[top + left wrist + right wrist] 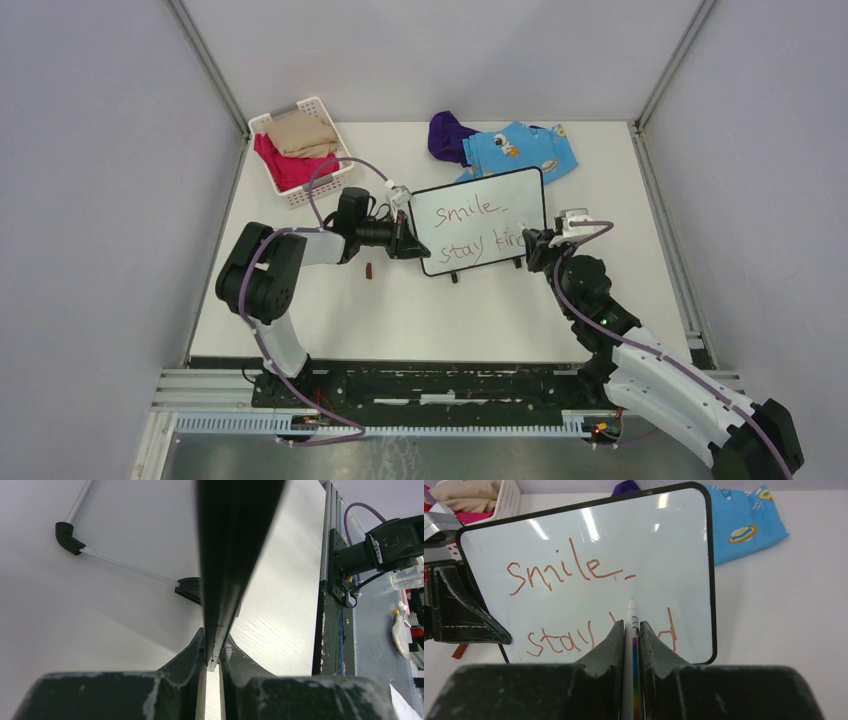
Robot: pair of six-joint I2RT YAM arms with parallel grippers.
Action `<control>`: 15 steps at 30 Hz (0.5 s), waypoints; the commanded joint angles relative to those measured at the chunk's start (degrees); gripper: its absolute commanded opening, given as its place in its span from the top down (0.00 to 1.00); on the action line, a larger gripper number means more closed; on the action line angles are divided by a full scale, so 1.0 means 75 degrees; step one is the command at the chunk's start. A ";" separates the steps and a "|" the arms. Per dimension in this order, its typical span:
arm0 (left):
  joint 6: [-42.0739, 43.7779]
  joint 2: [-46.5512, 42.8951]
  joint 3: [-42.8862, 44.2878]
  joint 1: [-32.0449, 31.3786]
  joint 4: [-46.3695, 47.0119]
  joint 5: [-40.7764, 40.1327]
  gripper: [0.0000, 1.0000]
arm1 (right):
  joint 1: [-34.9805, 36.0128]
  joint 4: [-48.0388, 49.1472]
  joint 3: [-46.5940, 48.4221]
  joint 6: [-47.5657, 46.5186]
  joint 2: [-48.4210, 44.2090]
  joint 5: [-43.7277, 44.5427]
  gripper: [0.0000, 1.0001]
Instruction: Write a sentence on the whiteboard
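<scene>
The left gripper [407, 238] is pinching the whiteboard [480, 205] by its nine o'clock edge, propping it near the middle of the table [420, 320], long side running nine to three. The right gripper [538, 245] is clamping a marker [631, 614] at the board's four o'clock corner. The tip is pointing toward twelve at the last word of the sentence [564, 572], so this arm is the nearer.

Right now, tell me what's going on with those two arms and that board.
The left claw is clamped on the left edge of the whiteboard, holding it steady. The right claw grips a marker pointed at the board's face, near the end of the second line. The sentence reads "smile" over "stay kind" in reddish-brown, the last word partly hidden behind the claw, so the writing looks all but done. Whether the tip touches the board cannot be told.
</scene>
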 commanded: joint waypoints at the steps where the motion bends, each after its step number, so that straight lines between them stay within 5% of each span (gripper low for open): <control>1: 0.0509 0.0273 0.0031 -0.0041 -0.0596 -0.0967 0.98 | 0.0018 -0.0398 -0.0063 0.0049 -0.0846 0.0581 1.00; 15: 0.0476 0.0360 0.0066 0.0031 -0.0607 -0.0925 0.98 | 0.0007 -0.1361 -0.1106 -0.0084 -0.2814 0.1178 1.00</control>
